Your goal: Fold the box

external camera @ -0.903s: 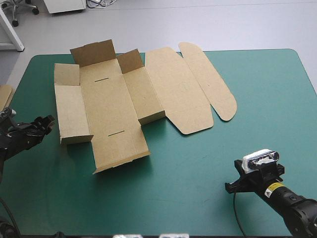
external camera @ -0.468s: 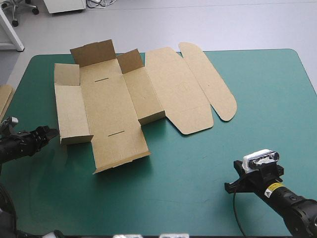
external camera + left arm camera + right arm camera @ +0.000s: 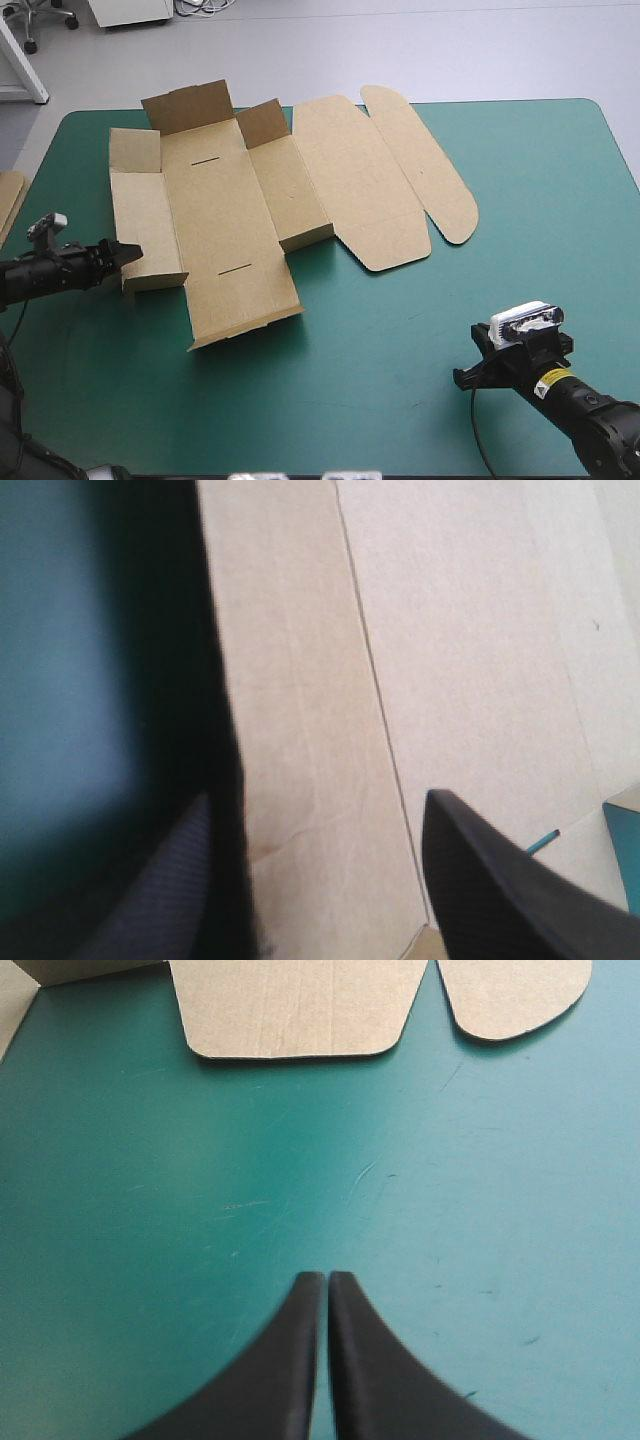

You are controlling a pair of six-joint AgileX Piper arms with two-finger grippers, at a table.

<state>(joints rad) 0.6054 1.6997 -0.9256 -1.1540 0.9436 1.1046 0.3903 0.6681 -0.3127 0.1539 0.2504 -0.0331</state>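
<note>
From above, the box [image 3: 225,215] lies mostly flat on the far left of the table [image 3: 400,380]. Its far flaps are raised and its lid [image 3: 365,185] is spread out to the right. My left gripper [image 3: 128,254] sits at the near corner of the box's left panel. Only its wrist view shows the fingers wide apart, with brown board between them; whether they touch it I cannot tell. My right gripper [image 3: 320,1282] is pinched together over bare teal-green cover, well short of the lid's rounded edges. More board [image 3: 8,205] pokes in at the table's left edge.

The table [image 3: 520,200], under its teal-green cover, carries the brown box [image 3: 220,220] toward the far left corner, mostly flat with far flaps raised. More board [image 3: 8,200] lies at the left edge.
</note>
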